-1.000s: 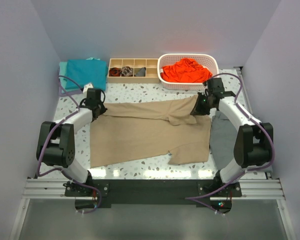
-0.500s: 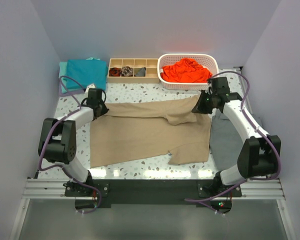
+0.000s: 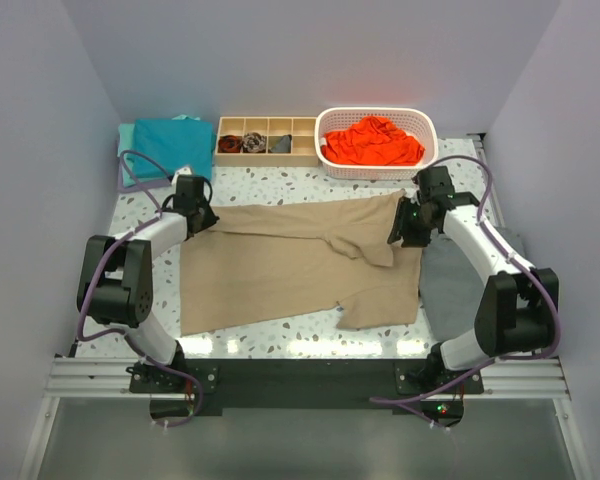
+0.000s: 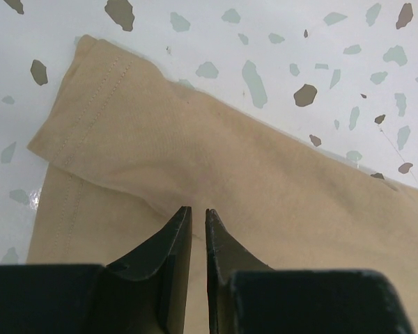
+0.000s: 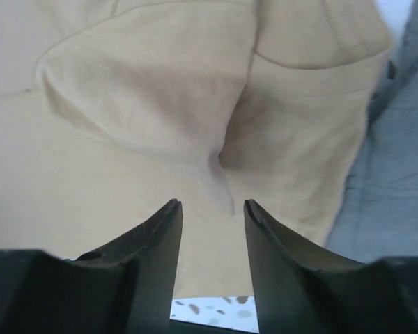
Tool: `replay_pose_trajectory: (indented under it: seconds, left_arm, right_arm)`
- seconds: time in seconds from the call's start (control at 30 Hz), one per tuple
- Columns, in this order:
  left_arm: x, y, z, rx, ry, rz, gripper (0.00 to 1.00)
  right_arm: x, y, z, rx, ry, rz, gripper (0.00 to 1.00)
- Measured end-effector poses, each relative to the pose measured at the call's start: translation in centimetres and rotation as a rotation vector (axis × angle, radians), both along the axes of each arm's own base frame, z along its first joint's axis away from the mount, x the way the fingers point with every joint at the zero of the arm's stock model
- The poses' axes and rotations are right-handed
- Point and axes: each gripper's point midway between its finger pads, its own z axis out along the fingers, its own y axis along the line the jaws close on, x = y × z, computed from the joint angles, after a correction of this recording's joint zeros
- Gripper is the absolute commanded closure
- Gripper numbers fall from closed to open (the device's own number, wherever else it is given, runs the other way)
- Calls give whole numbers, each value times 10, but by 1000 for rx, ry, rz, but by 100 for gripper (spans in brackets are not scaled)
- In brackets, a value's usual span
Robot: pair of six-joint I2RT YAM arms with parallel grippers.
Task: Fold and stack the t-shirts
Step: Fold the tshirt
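A tan t-shirt [image 3: 280, 265] lies spread across the table, its top edge folded down. My left gripper [image 3: 204, 214] sits at the shirt's upper left corner. In the left wrist view its jaws [image 4: 198, 211] are pinched to a narrow slit on a crease of the tan cloth [image 4: 230, 167]. My right gripper [image 3: 401, 228] hovers over the upper right part with its jaws [image 5: 212, 204] apart and nothing between them; rumpled tan fabric [image 5: 125, 104] lies just below. A teal t-shirt [image 3: 170, 145] lies folded at the back left. An orange-red t-shirt [image 3: 372, 140] is heaped in a basket.
The white basket [image 3: 375, 111] stands at the back right, next to a wooden divider tray [image 3: 265, 155] holding rolled socks. A flat grey cloth [image 3: 445, 280] lies along the shirt's right side, also in the right wrist view [image 5: 397, 174]. Walls close in on three sides.
My right gripper has opened and let go of the tan shirt's upper right flap, which now lies folded on the shirt. The left gripper has shifted only slightly and stays pinched.
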Motion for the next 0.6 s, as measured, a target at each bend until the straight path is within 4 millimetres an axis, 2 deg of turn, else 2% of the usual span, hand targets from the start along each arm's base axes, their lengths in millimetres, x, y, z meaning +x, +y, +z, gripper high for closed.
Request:
replay_pose_trajectory:
  seconds: [0.13,0.2,0.27,0.33,0.43,0.6]
  left_arm:
    - [0,0,0,0,1,-1,81]
    - [0,0,0,0,1,-1,80]
    - [0,0,0,-1,1,-2,80]
    - [0,-1,0,-2,1,-3,80]
    - [0,-1,0,-4,1,-4,80]
    - [0,-2,0,-8,0,-9,80]
  right_arm:
    - [-6,-19,-2,-135,-4,-24,48]
    - [-6,-23,9,-174,-47,-22,49]
    - [-4,-18,22,-176,-104,12,49]
    - [-2,-6,31,-165,-146,64,49]
    - [1,25,32,-123,-182,183,49]
    - [0,72,7,-99,-156,371,50]
